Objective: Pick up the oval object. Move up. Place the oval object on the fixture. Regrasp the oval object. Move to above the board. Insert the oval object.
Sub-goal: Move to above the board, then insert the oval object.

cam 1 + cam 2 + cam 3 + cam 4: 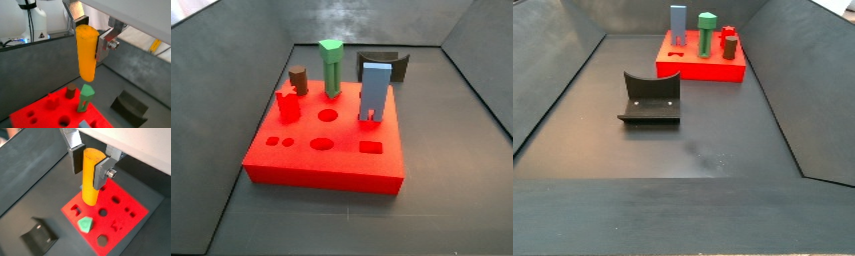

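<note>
High over the board (127, 210), gripper (91, 159) clamped on the oval object (89, 175); best lowered plumb, long axis matched to the oval hole (322, 143) near the board's front edge

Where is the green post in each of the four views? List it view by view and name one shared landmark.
Wrist view: green post stands on the board, below the oval object held in the gripper.
Wrist view: green post, seen from above, at the board's edge.
Side view: green post, tallest piece, at the board's far end.
Side view: green post, beside the blue post.
Shared landmark: the fixture.
</note>
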You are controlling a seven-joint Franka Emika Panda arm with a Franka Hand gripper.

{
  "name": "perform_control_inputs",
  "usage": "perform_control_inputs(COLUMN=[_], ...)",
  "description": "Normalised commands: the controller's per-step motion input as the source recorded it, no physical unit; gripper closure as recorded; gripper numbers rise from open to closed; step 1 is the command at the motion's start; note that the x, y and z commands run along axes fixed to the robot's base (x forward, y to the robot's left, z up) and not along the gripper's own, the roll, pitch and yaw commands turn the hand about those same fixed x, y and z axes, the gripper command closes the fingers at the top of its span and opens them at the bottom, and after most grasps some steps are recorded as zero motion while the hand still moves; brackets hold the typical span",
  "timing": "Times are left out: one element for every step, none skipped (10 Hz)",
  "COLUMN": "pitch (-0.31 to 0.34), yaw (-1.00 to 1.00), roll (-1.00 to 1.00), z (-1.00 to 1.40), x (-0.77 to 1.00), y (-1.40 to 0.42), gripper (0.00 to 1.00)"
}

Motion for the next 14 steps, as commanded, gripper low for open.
perform_control_inputs(pitch=[-0.06,-0.066,-0.057,-0.057,-0.04,-0.03,0.0,-0.029,-0.154,-0.137,-0.141,-0.187,-0.243,-0.206], yaw=[-0.08,-0.07,-0.06,-0.04,-0.02,-0.02,0.0,0.0,0.03,0.21,0.41,0.4,0.38,0.05], roll=[-1.0,-0.94,-0.73,-0.58,-0.3,-0.21,-0.01,0.0,-0.03,0.0,0.0,-0.07,-0.1,-0.08], z=[0.02,0.01,0.01,0.0,0.0,0.0,0.0,-0.02,-0.17,-0.48,-0.69,-0.69,-0.58,-0.7], x=[-0.1,-0.08,-0.07,-0.06,-0.04,-0.03,0.0,0.0,-0.08,-0.16,-0.14,-0.01,0.0,0.0], y=[-0.04,0.0,0.02,0.02,0.01,0.01,0.0,0.0,-0.05,-0.09,-0.14,-0.21,-0.31,-0.33], gripper=[1.0,1.0,1.0,1.0,1.0,1.0,1.0,1.0,1.0,1.0,1.0,1.0,1.0,1.0])
